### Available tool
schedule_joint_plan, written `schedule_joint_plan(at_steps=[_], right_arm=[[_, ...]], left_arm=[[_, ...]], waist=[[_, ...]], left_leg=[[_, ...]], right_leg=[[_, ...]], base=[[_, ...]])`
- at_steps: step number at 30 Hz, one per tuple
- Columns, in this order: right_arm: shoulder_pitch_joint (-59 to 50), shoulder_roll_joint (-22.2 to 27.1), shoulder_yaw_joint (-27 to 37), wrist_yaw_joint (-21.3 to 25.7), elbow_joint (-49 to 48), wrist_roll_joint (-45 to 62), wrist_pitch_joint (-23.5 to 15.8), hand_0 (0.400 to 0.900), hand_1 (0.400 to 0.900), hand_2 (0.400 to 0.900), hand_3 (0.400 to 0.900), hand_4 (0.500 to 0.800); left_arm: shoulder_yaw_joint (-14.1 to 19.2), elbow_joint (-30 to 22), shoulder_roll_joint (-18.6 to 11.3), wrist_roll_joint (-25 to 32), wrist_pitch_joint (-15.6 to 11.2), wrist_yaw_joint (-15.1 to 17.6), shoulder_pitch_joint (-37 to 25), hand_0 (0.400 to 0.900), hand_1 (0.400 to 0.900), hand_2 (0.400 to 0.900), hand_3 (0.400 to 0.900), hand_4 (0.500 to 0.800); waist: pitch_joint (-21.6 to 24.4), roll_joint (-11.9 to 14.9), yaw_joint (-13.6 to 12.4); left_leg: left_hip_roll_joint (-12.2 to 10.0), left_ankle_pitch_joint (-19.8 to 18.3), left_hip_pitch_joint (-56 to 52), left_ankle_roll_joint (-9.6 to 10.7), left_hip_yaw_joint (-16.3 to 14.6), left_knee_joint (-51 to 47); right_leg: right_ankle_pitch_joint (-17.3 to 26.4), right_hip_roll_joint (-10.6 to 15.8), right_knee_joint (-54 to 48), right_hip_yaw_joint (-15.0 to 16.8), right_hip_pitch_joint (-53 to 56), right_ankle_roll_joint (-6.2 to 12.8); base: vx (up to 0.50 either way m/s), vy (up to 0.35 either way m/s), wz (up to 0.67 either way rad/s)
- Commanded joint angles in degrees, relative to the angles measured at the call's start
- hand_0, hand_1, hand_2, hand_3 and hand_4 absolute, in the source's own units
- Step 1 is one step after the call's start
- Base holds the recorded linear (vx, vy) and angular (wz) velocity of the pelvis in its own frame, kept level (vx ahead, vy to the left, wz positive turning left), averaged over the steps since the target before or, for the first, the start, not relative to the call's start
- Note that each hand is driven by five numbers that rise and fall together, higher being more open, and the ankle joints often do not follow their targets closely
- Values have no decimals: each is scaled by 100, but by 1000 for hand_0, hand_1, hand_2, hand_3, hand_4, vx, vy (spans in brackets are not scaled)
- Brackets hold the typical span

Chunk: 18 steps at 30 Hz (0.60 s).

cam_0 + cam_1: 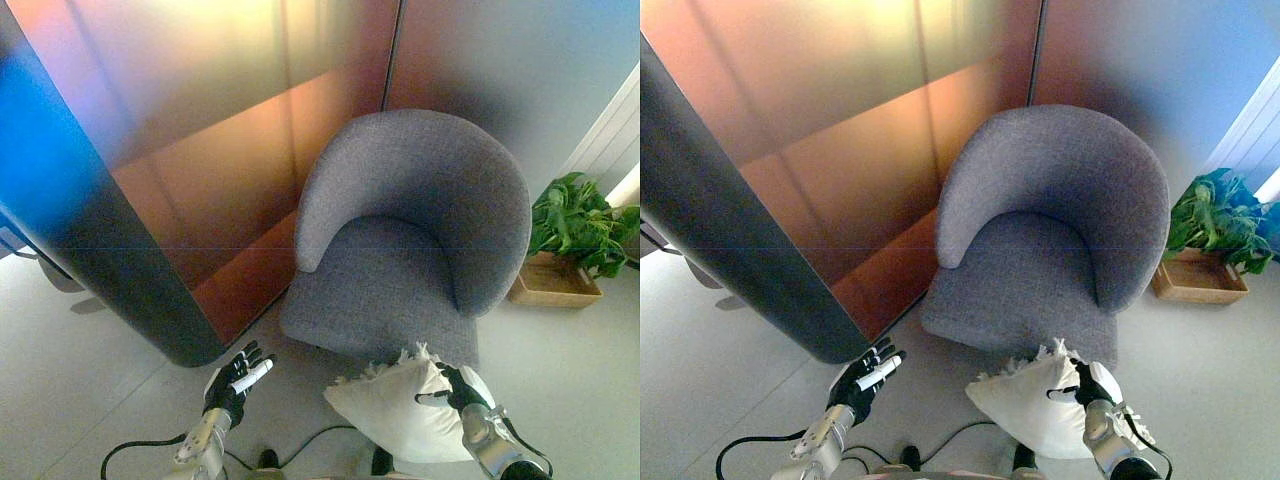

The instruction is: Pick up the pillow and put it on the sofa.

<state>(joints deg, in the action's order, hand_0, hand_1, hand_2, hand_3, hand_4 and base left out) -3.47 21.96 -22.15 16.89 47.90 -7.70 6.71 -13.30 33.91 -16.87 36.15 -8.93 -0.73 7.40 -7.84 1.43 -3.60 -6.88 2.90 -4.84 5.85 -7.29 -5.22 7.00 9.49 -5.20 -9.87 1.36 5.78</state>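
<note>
A white pillow (400,405) with a frilled edge is held low in front of a grey tub armchair (420,240), just short of its seat front. My right hand (460,388) grips the pillow's right side, fingers curled over it. My left hand (235,382) is open and empty to the left of the pillow, apart from it, above the floor. The armchair's seat (380,280) is bare.
A large curved wall panel (180,150) stands close on the left of the armchair. A potted green plant (575,225) in a wooden box (555,282) sits on the floor to the chair's right. Pale floor lies around my hands.
</note>
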Motion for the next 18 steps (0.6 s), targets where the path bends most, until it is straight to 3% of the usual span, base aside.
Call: schedule_joint_plan(at_steps=[1,5,9,18], right_arm=[[-768,487,95,285,67,-258,-168,900,900,900,900,800],[-920,497,43,242,151,-235,-140,900,900,900,900,800],[-1445,584,-53,284,494,-81,-263,900,900,900,900,800],[-2753,806,-282,381,1003,204,-100,900,900,900,900,800]], left_arm=[[-23,-221,-133,-34,-413,-154,-572,900,900,900,900,800],[-74,-295,-150,43,-464,-145,-651,900,900,900,900,800],[-185,-333,-204,238,-543,-112,-1005,900,900,900,900,800],[-387,-388,-220,515,-775,50,-1774,900,900,900,900,800]], waist=[[-175,18,-201],[-319,7,-208],[-648,-60,-227],[-1321,-240,-224]], left_leg=[[-167,-15,41,-1,350,87],[-171,-13,119,6,359,148],[-163,2,318,15,403,205],[-62,74,888,11,488,272]], right_leg=[[23,513,154,-113,172,578],[18,518,208,-62,62,577],[50,513,248,-17,-141,559],[150,528,310,76,-695,525]], base=[[0,0,0],[-35,-10,0],[-174,-4,-1],[-171,16,-1]])
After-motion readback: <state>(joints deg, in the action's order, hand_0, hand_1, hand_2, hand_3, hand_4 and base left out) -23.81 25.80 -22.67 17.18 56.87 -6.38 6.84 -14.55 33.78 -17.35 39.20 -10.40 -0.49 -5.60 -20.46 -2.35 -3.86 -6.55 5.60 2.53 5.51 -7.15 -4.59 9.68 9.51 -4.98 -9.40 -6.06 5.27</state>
